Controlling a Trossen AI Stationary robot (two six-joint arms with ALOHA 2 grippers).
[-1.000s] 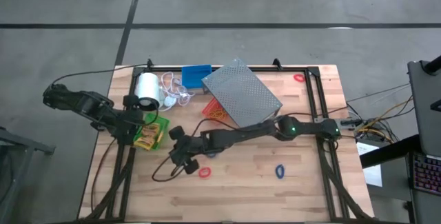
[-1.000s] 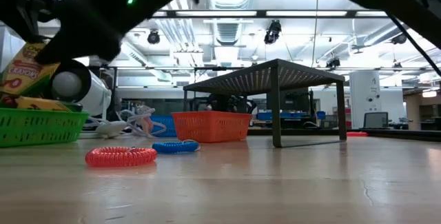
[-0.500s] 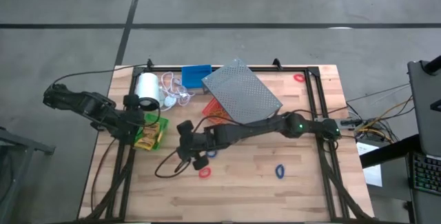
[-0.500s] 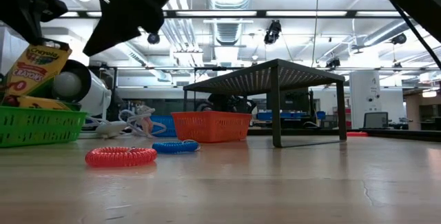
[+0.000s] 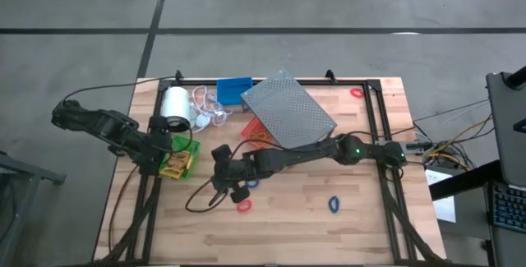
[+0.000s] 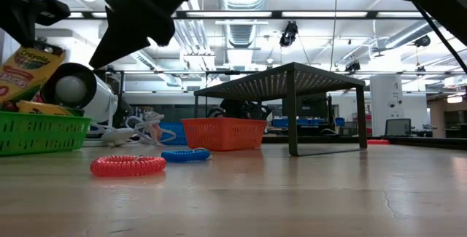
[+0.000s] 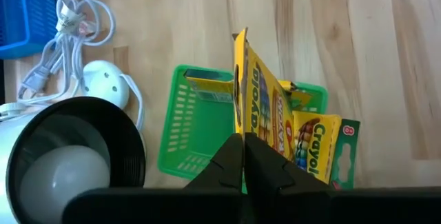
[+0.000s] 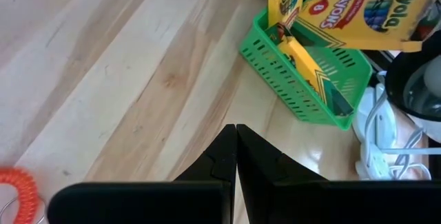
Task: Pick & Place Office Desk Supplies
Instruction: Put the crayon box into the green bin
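Note:
A green bin [image 5: 187, 148] stands near the table's left edge with yellow-and-green crayon boxes [image 7: 313, 148] in it. My left gripper [image 7: 242, 140] is over the bin, shut on one crayon box [image 7: 265, 110] that stands tilted above the rim [image 6: 22, 69]. My right gripper [image 8: 236, 129] is shut on nothing. It hovers over bare wood right of the bin [image 5: 216, 162]. A red ring band [image 5: 244, 207] and a blue one [image 5: 249, 183] lie flat near it. Another blue band [image 5: 334, 204] lies farther right. My left gripper pinches the crayon box at its upper end, on the thin edge [image 7: 238, 117], between its two fingers. The fingers come steeply from above. The box stands on edge and tilted, and its lower end reaches into the green bin [image 8: 303, 79].
A white roll [image 5: 175, 107] with a white cord [image 5: 209, 107] lies just beyond the green bin. A blue bin [image 5: 233, 91] sits at the far edge. A grey perforated rack [image 5: 288, 111] stands over a red-orange bin [image 6: 223, 133]. A red band [image 5: 356, 93] lies far right.
My right gripper has drawn back from the green bin, toward the table's right edge, and stayed shut. In the low view the crayon box it had partly covered now shows more fully.

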